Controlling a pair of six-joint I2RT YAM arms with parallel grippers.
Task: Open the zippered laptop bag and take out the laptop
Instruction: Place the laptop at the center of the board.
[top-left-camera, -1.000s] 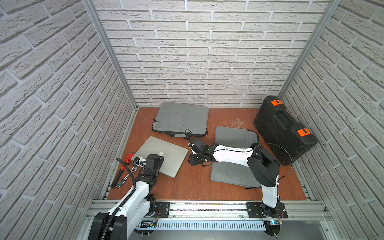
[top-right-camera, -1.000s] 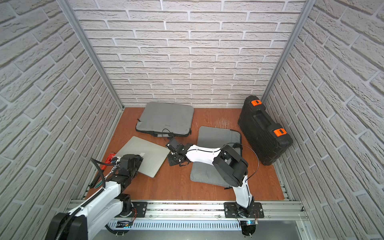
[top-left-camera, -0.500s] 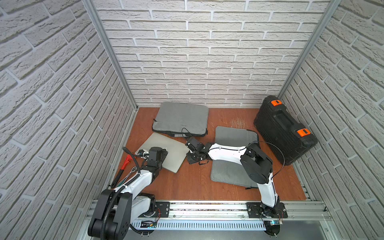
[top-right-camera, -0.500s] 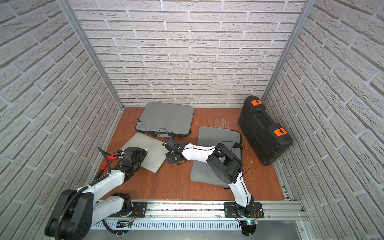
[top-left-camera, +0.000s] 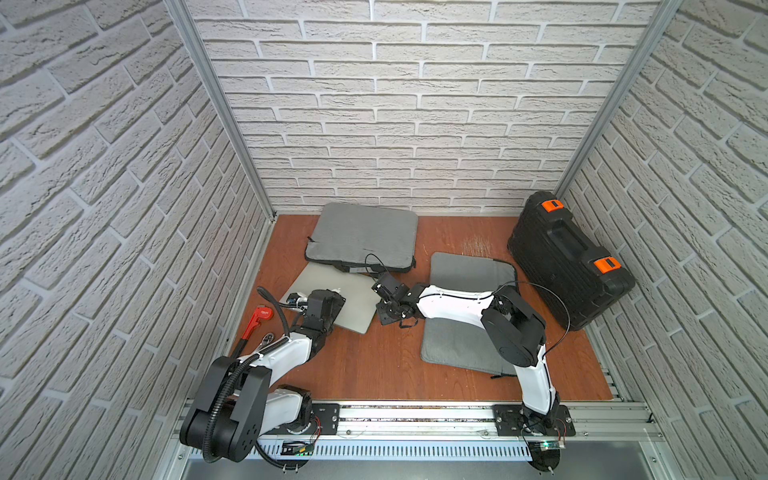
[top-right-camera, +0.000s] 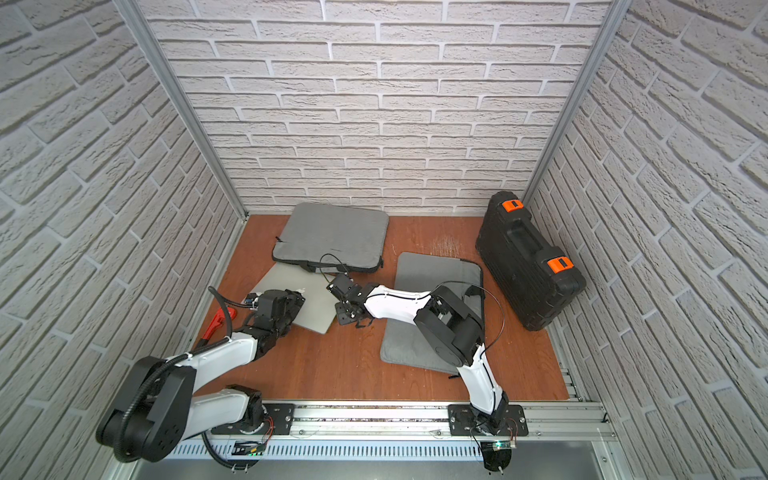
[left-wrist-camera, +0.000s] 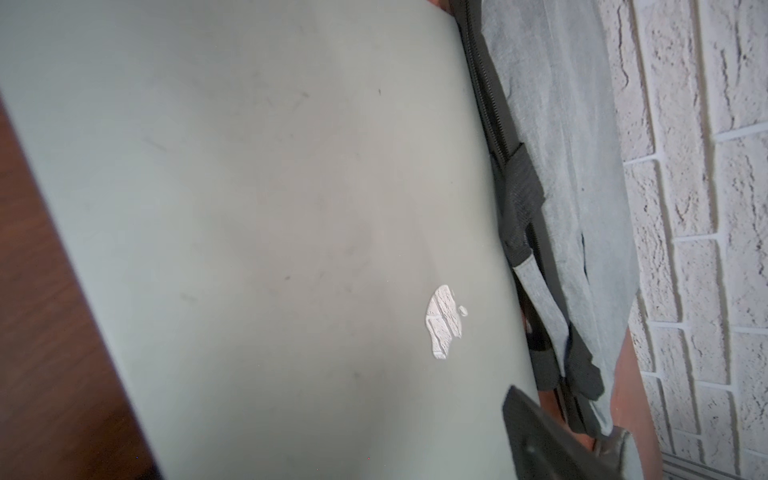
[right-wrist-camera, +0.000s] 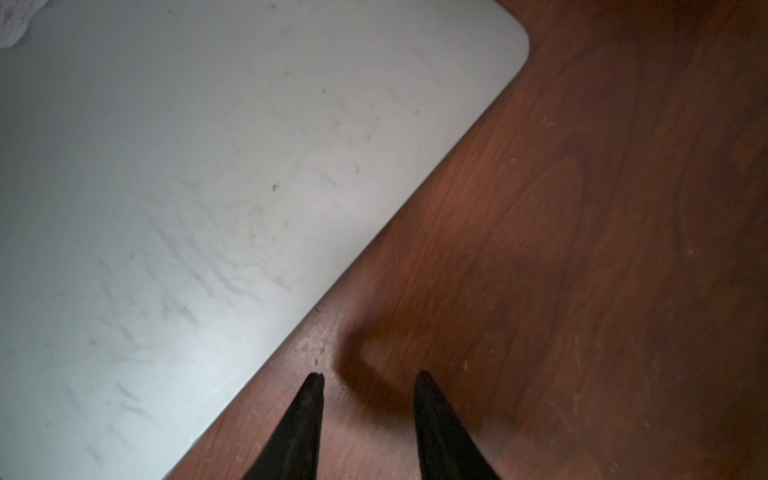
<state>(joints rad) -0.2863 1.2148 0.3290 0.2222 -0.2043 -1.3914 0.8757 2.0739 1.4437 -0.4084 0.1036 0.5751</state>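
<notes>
Top views: the laptop (top-left-camera: 353, 301) was found lid-up on the table (top-left-camera: 374, 365), at about 10 o'clock from table centre. It lay mostly clear of the laptop bag (top-left-camera: 361, 235), which was laid at 11 o'clock by the back wall. The long axis was judged to run roughly 10-to-4 o'clock. The far long edge was turned toward the bag's mouth at 1 o'clock, and the bag's strap was seen at that edge. The left gripper (top-left-camera: 332, 297) was placed over the lid's middle, probably so the laptop could be dragged toward 7 o'clock, away from the bag. The right gripper (top-left-camera: 384, 313) was set tips-down just beside the 4 o'clock short edge, likely to steady or nudge that end. The same layout was seen in both top views.

Left wrist: the view was filled by the lid, logo up. The far edge was pressed against the bag's zipper band; whether it was tucked under could not be told. Only one finger (left-wrist-camera: 540, 436) was shown, so the jaw width could not be told. Nothing was seen held.

Right wrist: the jaws were seen moderately apart over bare wood, with nothing held. The laptop's edge was just beside one tip, not touching.
</notes>
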